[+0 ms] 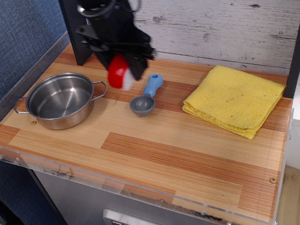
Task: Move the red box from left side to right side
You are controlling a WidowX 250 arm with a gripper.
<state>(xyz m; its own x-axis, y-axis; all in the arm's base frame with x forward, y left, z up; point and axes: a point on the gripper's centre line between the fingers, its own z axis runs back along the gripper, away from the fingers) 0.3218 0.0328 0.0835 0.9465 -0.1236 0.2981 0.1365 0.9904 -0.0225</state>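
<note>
My gripper (119, 67) is shut on the red box (118, 73), a small glossy red toy with a white base. It holds the box in the air above the wooden tabletop, between the steel pot (61, 100) on the left and the blue scoop (146, 95). The box hangs clear of the pot, a little left of the scoop's handle.
A folded yellow cloth (234, 99) lies at the back right. The wooden table (161, 150) has a clear plastic rim along its front edge. A plank wall (220, 13) stands behind, and a black post (77, 39) at the back left.
</note>
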